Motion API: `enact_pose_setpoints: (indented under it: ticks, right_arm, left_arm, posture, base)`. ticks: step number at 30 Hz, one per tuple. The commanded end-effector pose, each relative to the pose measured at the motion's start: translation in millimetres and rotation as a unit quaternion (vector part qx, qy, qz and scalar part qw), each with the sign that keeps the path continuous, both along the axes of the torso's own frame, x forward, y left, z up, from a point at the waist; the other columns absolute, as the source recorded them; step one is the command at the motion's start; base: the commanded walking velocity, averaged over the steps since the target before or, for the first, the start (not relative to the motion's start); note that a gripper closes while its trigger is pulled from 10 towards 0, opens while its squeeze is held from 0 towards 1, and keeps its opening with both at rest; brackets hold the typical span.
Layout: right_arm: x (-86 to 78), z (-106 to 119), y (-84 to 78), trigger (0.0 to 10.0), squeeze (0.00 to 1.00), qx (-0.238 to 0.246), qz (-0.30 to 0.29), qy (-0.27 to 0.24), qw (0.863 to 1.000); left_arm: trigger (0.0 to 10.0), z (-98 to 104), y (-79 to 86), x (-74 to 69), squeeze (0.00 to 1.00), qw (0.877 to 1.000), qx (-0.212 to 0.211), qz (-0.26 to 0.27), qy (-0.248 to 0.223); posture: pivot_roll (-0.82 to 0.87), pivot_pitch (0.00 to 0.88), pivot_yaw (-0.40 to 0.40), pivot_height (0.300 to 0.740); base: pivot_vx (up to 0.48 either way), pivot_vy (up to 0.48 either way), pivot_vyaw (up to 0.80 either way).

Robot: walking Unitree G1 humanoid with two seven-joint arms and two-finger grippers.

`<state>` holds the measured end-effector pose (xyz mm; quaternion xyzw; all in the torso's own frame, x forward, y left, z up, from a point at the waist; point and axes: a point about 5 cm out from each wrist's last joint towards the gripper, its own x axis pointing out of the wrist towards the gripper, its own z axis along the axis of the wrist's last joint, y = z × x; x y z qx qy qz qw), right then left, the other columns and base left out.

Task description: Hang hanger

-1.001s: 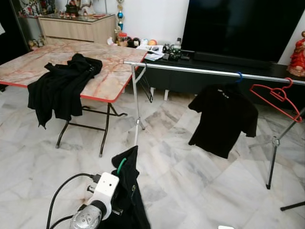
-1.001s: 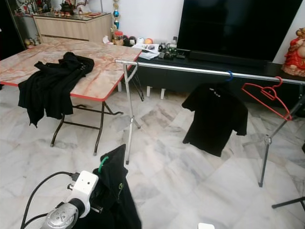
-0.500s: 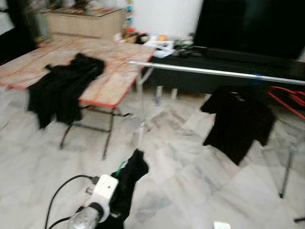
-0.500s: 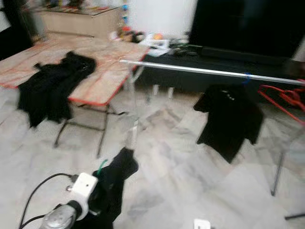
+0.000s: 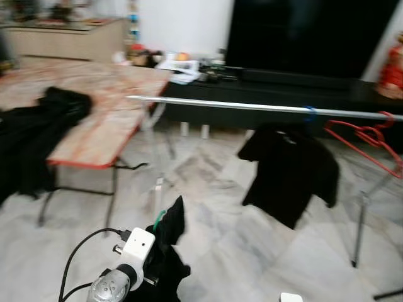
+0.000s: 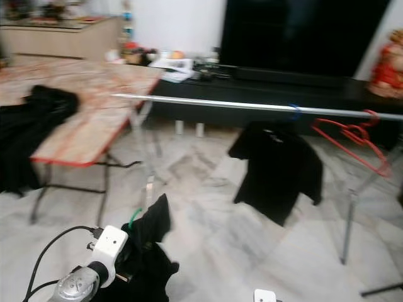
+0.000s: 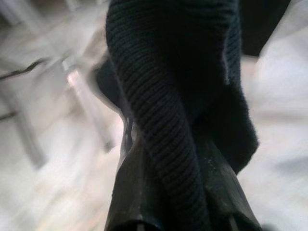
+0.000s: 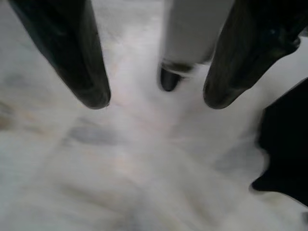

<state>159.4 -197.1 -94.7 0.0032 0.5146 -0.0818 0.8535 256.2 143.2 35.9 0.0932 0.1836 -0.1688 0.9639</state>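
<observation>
The left hand (image 7: 168,192) is clamped on a black garment (image 5: 169,242) with a green hanger (image 5: 158,218) poking out, low before the robot. The right hand (image 8: 151,98) hangs spread wide over the floor (image 8: 120,168). The rail (image 5: 252,107) stands well ahead.

Place: a home's living room.
Floor: pale marble tiles (image 5: 252,239).
Wall side: a big dark television (image 5: 308,34) above a low black console (image 5: 264,94).
Furnishing: folding table (image 5: 94,119), wooden sideboard (image 5: 69,38).
Laundry: metal clothes rail (image 5: 252,107) with a black shirt (image 5: 289,170) hanging.
</observation>
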Motion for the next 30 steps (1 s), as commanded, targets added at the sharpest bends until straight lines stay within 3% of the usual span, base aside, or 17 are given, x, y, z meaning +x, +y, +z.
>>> enact_pose_setpoints:
  ticks: [1, 14, 30]
  right_arm:
    - [12.3, 4.2, 8.4, 10.0, 0.0, 0.01, 0.008, -0.02, 1.0]
    - [14.9, 4.9, 13.3, 10.0, 0.0, 0.012, 0.017, -0.026, 0.999]
    - [19.5, 6.7, 14.2, 10.0, 0.0, 0.009, 0.019, -0.029, 0.999]
  left_arm:
    - [10.0, 10.6, 11.1, 5.3, 0.0, 1.0, 0.004, 0.014, -0.025]
    - [10.0, 23.3, 28.8, 15.4, 0.0, 0.999, 0.006, 0.033, -0.035]
    - [10.0, 27.9, -0.5, 22.5, 0.0, 0.998, -0.004, -0.052, -0.024]
  posture:
    - [0.16, 0.0, -0.026, 0.74]
    - [0.2, 0.0, -0.028, 0.74]
    - [0.18, 0.0, -0.021, 0.74]
  base:
    - [0.42, 0.0, 0.0]
    - [0.416, 0.0, 0.0]
    - [0.418, 0.0, 0.0]
